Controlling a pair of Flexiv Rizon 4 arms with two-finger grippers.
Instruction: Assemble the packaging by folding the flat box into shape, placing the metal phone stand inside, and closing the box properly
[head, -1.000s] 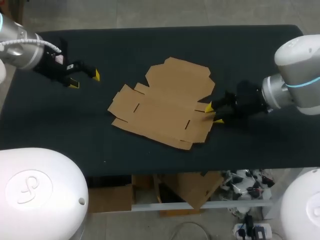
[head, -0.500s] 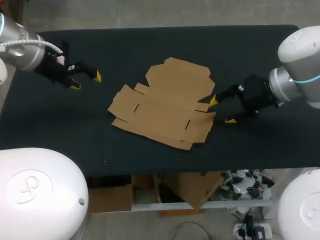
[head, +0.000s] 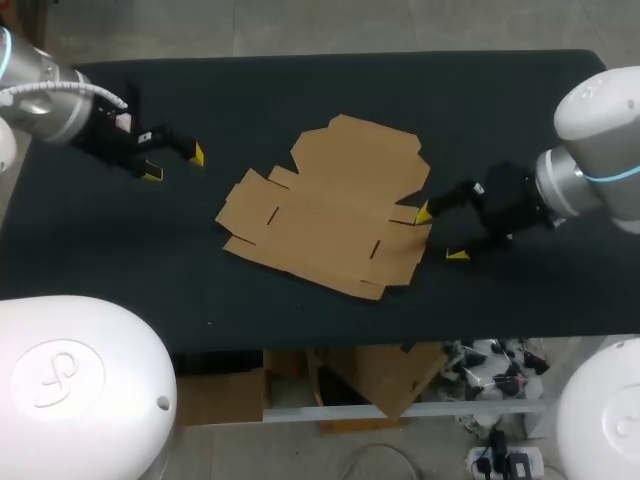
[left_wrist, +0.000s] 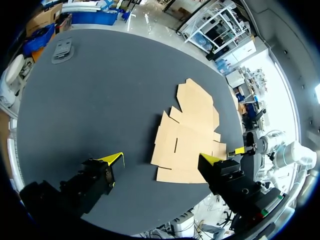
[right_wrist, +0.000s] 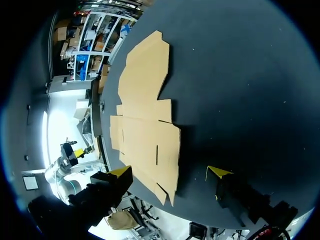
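Box (head: 325, 210): brown cardboard blank, unfolded, lying flat mid table (head: 300, 85), flaps spread.
Stand (left_wrist: 62, 50): small grey metal piece, near table's corner, well apart.

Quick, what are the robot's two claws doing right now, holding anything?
Left gripper: open, empty, away from the flat box.
Right gripper: open, empty, beside the box's edge.
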